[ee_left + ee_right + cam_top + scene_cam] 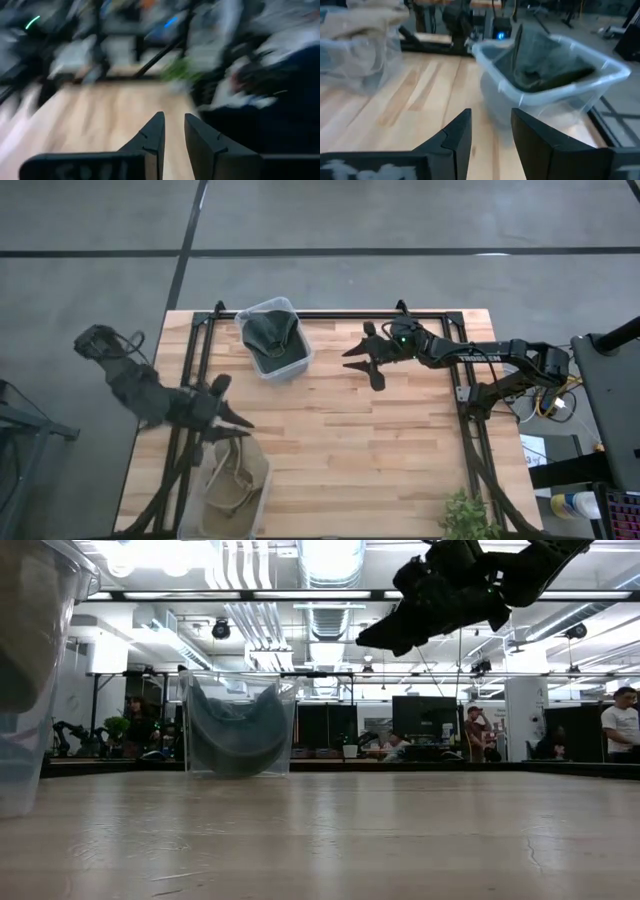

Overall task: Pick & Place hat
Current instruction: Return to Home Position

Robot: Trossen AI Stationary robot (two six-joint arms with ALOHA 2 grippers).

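A dark green hat [270,332] lies inside a clear plastic bin [296,362] near the table's far edge; the low view shows this hat [238,730] curled up in its bin. A beige hat [232,478] lies in a second clear bin [210,452] at the near left corner. My right gripper [362,368] hovers open above the table, to the right of the dark hat's bin, and its wrist view looks at the dark hat [545,72] past the open right gripper [491,120]. My left gripper [235,405] is open above the table's left side, just beyond the beige hat's bin.
Bare wooden tabletop [380,450] stretches between the two bins and toward the near right. A small green plant [468,518] stands at the near right corner. Black frame rails [470,420] run along the table's left and right sides. People show in the room behind the table.
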